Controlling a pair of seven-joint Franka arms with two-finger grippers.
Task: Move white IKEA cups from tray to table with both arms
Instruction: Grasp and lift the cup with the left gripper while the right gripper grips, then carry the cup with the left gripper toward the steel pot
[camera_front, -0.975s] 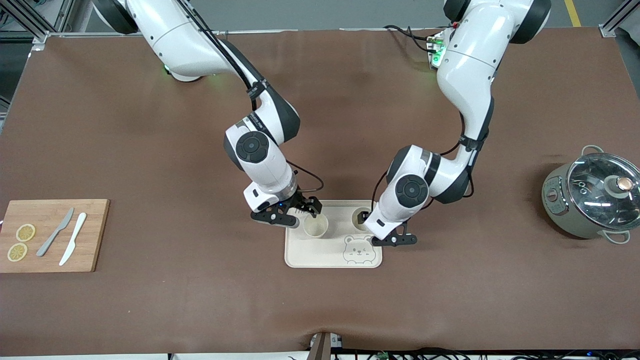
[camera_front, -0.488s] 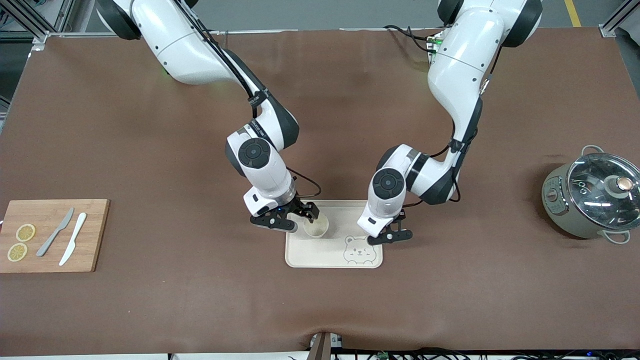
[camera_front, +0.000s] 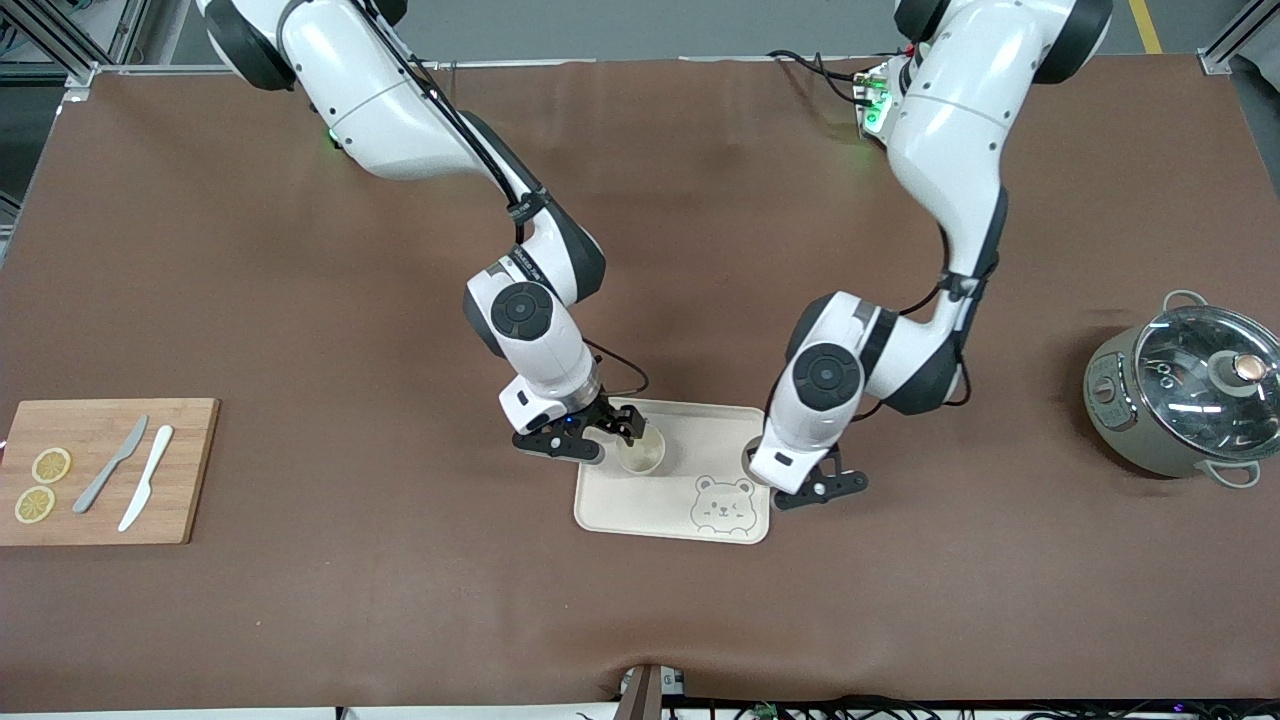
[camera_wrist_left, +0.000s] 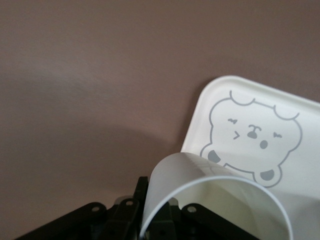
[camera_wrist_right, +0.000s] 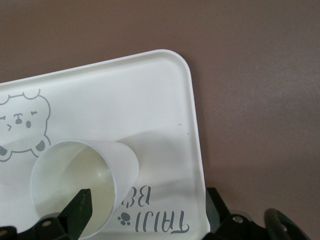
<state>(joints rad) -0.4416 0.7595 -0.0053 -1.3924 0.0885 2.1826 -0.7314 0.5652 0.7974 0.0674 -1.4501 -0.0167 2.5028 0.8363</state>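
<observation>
A cream tray (camera_front: 640, 510) with a bear drawing lies mid-table. One white cup (camera_front: 641, 451) stands upright on it, toward the right arm's end. My right gripper (camera_front: 608, 437) is open beside this cup. In the right wrist view one finger (camera_wrist_right: 80, 210) sits at the cup's (camera_wrist_right: 85, 185) mouth and the other finger (camera_wrist_right: 216, 206) is off the tray's (camera_wrist_right: 125, 100) edge. My left gripper (camera_front: 815, 487) is shut on the wall of the second cup (camera_front: 750, 462), at the tray's edge toward the left arm's end. In the left wrist view this cup (camera_wrist_left: 180, 180) is pinched in the gripper (camera_wrist_left: 157, 215), over the tray's (camera_wrist_left: 310, 170) bear corner.
A wooden cutting board (camera_front: 190, 470) with two lemon slices (camera_front: 42, 484), a grey knife (camera_front: 110, 464) and a white knife (camera_front: 146, 477) lies at the right arm's end. A grey pot with a glass lid (camera_front: 1185, 400) stands at the left arm's end.
My left gripper closed on its cup at the tray's edge toward the left arm's end. The tray turned slightly. My right gripper and its cup shifted a little.
</observation>
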